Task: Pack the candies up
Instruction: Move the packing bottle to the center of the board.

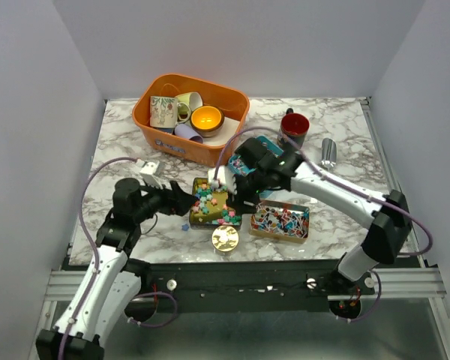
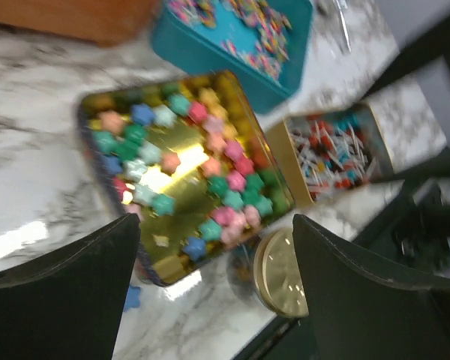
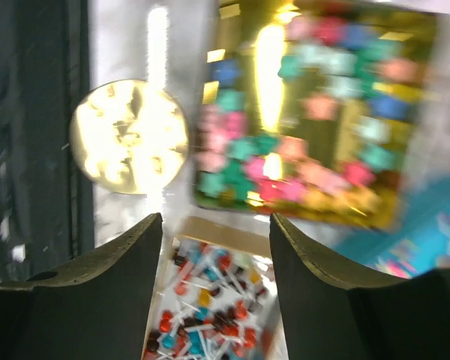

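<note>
Top external: star candies (image 1: 210, 204) lay in the gold tin (image 1: 197, 220) on the bench (image 1: 345, 127), lollipops in the box beside it. Left gripper (image 2: 216, 240) was wide open and empty, right gripper (image 3: 216, 225) part open and empty over the tin. Probably mid-packing. Next move needs a clean pick of loose candy.

White worktop (image 1: 120, 150) with a grey marble vein pattern. Near its back edge: a bright orange basket (image 1: 176, 146), a dark red mug (image 1: 294, 126) and a silver can (image 1: 328, 152). Towards the front edge: a shiny gold tin (image 2: 191, 191) of star sweets (image 2: 236, 180) in pink, teal, blue and peach. A teal tin (image 2: 210, 56) has multicoloured speckled bits (image 2: 259, 22). A tan box (image 2: 285, 154) has red, blue and black lollipops on white sticks. A gold disc (image 1: 225, 238).
</note>
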Robot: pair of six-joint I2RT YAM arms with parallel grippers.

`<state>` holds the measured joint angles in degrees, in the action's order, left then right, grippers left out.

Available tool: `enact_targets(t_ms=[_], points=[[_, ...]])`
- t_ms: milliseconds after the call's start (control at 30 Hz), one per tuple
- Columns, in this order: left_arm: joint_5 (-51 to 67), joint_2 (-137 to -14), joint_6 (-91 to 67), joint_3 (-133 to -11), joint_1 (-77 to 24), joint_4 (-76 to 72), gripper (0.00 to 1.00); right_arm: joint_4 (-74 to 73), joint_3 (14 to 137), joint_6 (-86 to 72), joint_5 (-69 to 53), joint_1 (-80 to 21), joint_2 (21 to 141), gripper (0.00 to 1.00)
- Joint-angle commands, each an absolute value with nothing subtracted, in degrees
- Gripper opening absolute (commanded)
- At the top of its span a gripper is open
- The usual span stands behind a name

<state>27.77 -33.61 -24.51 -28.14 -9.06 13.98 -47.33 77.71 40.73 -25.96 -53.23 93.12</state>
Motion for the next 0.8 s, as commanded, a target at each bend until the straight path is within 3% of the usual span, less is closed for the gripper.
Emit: enact_targets(t_ms=[0,167,233,267,433,600,767], points=[[31.5,-38.3,-17.8,-27.2,-21.2,12.7,0.91,-50.4,82.4,30.1,-23.5,-46.0,83.5,0.68],[35.9,-41.7,-12.1,-29.0,-30.7,12.7,0.92,-48.1,72.0,29.7,-18.8,-44.0,73.4,0.71],[31.1,-45.3,-13.2,-30.3,-34.1,15.6,0.92,-47.3,68.0,29.2,-17.9,-43.5,69.5,0.72],[27.0,-45.9,-16.1,-30.5,-38.1,16.8,0.99,-47.1,67.2,29.1,-16.8,-43.2,68.3,0.73],[3.7,-42.7,-18.7,-26.2,-47.9,13.7,0.99,-46.6,67.4,30.6,-12.7,-40.6,66.1,0.76],[-0.5,-43.8,-18.3,-24.3,-53.6,1.1,0.99,-46.8,68.6,29.6,-13.4,-35.4,67.6,0.77],[-1.1,-42.4,-31.6,-22.3,-64.7,10.4,0.99,-48.1,71.1,29.3,-16.3,-34.9,69.7,0.77]])
